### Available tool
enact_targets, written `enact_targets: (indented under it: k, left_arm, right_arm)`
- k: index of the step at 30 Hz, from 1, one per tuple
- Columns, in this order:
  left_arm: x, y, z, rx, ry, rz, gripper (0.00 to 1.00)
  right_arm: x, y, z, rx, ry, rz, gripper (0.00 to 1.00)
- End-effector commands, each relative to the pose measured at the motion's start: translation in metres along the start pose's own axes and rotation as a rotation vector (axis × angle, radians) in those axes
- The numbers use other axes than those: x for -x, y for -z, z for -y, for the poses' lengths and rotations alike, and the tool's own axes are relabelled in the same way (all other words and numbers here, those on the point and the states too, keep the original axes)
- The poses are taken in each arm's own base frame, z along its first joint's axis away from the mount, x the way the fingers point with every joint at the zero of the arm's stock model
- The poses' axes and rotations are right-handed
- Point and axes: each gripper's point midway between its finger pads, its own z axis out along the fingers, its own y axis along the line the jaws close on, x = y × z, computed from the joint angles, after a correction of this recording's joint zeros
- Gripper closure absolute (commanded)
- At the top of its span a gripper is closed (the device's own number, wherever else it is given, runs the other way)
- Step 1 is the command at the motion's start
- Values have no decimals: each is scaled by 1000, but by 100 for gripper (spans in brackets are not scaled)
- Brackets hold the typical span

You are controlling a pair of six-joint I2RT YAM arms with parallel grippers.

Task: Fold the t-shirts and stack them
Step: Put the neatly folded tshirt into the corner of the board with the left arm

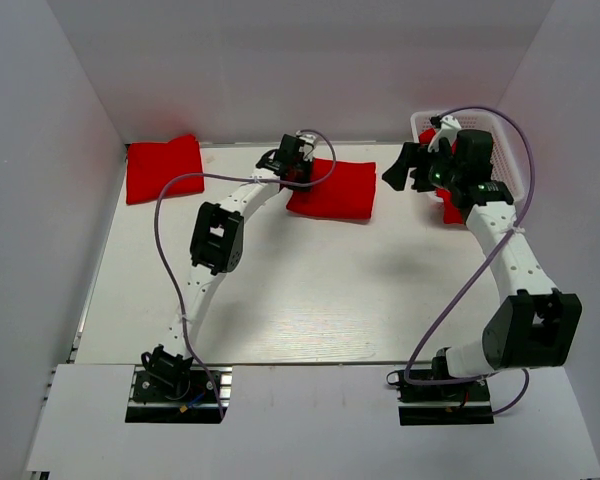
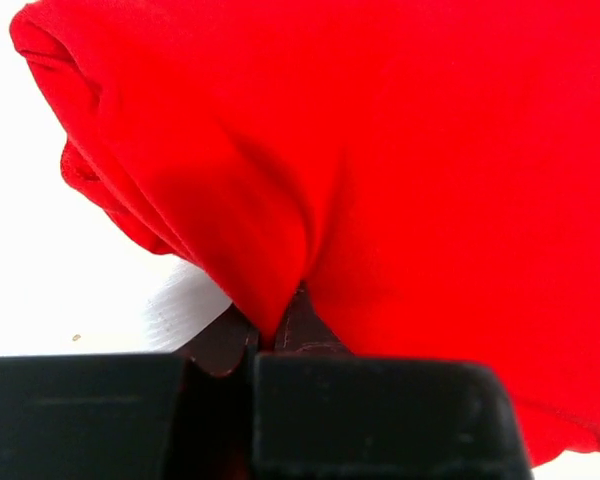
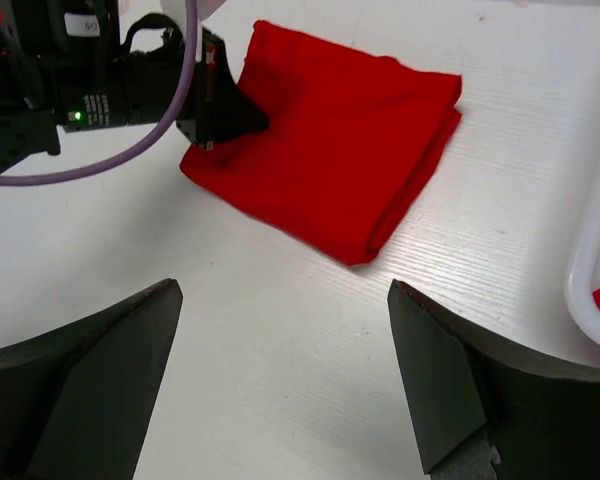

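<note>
Left claw: your left claw (image 2: 280, 330) is clamped on a ridge of the middle t-shirt (image 1: 335, 190). Its dark fingertips meet with a tuck of cloth gathered between them.
Middle t-shirt: this is plain, bright red, soft cloth folded to a rough rectangle, and it lies at upper centre of the overhead frame. You can see rounded, layered fold edges along its sides and a crease rising from the pinch.
Right claw: your right claw (image 3: 282, 290) stands wide apart with nothing between its dark, wedge-shaped fingers. It hangs above the worktop just beside the basket, in the upper right of the overhead frame.
Corner t-shirt: the corner t-shirt (image 1: 163, 168) is the same red, folded squarish and lying flat in the upper left of the overhead frame, well apart from both claws.
Basket: the basket (image 1: 512, 150) is white plastic lattice with a rounded rim, at upper right. Some red cloth (image 1: 449, 208) shows in it, partly hidden by your right arm.
Worktop: the worktop (image 1: 310, 290) is white and matt, with fine straight grain lines.
</note>
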Motion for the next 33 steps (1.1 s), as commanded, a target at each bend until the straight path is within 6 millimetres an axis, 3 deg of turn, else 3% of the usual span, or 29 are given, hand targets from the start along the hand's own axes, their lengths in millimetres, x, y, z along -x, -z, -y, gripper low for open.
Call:
enact_targets:
  k: [1, 2, 3, 6, 7, 8, 10, 11, 19, 26, 28, 30, 33]
  left_arm:
    - [-17, 17, -7, 33, -51, -59, 100]
    - [-2, 26, -7, 24, -48, -22, 100]
    - [28, 47, 2, 1, -55, 55, 100]
    - [56, 76, 2, -51, -69, 128, 100]
    - [83, 101, 2, -49, -109, 202, 100]
    - [90, 111, 3, -49, -130, 224, 100]
    - [98, 129, 9, -69, -179, 246, 100]
    - [105, 146, 7, -71, -176, 259, 100]
    - [126, 213, -12, -60, -278, 310, 100]
    - [141, 261, -57, 3, -352, 323, 100]
    - [140, 265, -81, 57, -336, 312, 100]
    - [146, 278, -93, 87, -336, 321, 100]
    - [146, 280, -122, 143, -318, 310, 100]
  right_arm:
    - [19, 13, 3, -39, 68, 82, 10]
    - [19, 14, 4, -44, 69, 83, 10]
    - [20, 14, 4, -48, 69, 90, 10]
    - [21, 14, 4, -45, 69, 97, 10]
    - [21, 15, 5, -45, 66, 97, 10]
    - [22, 14, 3, -40, 72, 102, 10]
    - [21, 14, 5, -49, 75, 105, 10]
    - [20, 15, 5, -52, 72, 104, 10]
    - [21, 25, 8, -96, 70, 148, 10]
    - [27, 37, 13, -146, 78, 191, 10]
    - [27, 38, 12, -150, 74, 195, 10]
    - [27, 38, 13, -152, 77, 195, 10]
    - [27, 37, 10, -139, 72, 194, 10]
